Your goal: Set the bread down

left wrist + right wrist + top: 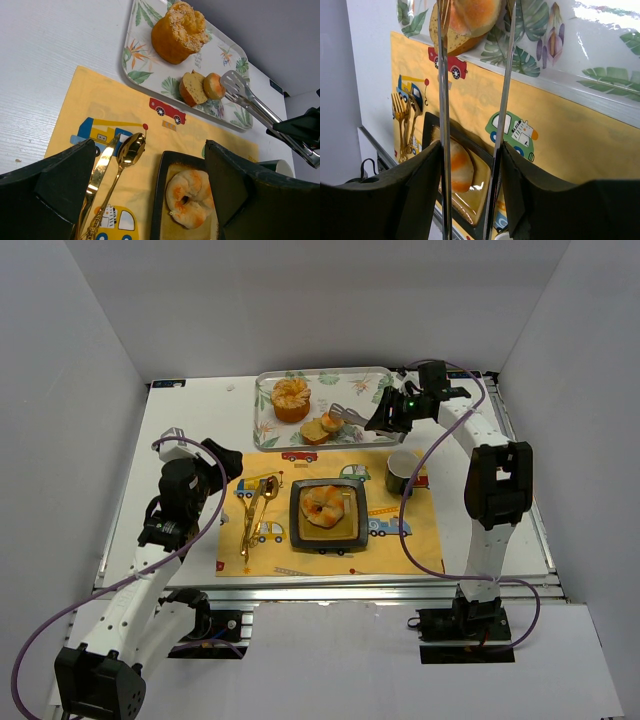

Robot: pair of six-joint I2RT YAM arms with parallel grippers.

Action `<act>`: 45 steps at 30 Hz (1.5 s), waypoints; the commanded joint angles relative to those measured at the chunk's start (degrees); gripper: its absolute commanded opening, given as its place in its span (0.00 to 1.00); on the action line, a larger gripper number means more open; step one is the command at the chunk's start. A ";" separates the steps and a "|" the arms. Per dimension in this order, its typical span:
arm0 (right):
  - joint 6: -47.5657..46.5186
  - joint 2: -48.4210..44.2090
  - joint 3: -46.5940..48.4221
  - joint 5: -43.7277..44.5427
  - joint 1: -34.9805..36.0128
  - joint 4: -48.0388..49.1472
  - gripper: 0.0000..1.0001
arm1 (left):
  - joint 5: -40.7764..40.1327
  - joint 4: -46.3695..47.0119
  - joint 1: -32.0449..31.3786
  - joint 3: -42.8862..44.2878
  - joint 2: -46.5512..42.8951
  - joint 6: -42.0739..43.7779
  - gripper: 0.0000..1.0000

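Note:
One glossy golden bread roll (325,505) lies on the dark square plate (296,512) on the yellow placemat; it also shows in the left wrist view (192,197) and the right wrist view (459,167). A second roll (332,421) rests on the floral tray (375,375), leaning on a tan slice (313,430). My right gripper (390,412) is half open around metal tongs (348,417). The tong arms (502,110) straddle this roll (472,12). My left gripper (225,462) is open and empty above the placemat's left side, near the plate (162,190).
A tall frilly orange cake (291,398) stands at the tray's left end. A green mug (402,472) stands right of the plate, under the right arm. A gold spoon (127,150), knife (100,170) and fork (397,107) lie left of the plate.

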 commanded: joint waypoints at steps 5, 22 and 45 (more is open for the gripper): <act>1.01 0.39 -1.18 -1.58 0.13 1.38 0.53 | -0.14 0.19 0.32 2.60 0.17 0.03 0.98; 1.72 -0.58 -1.36 -6.06 -0.57 3.48 0.09 | -0.67 -0.61 0.32 2.95 -0.80 -0.06 0.98; -47.99 -26.41 -20.15 -22.06 2.67 -21.51 0.00 | -0.06 0.80 0.23 1.02 -3.35 -0.67 0.98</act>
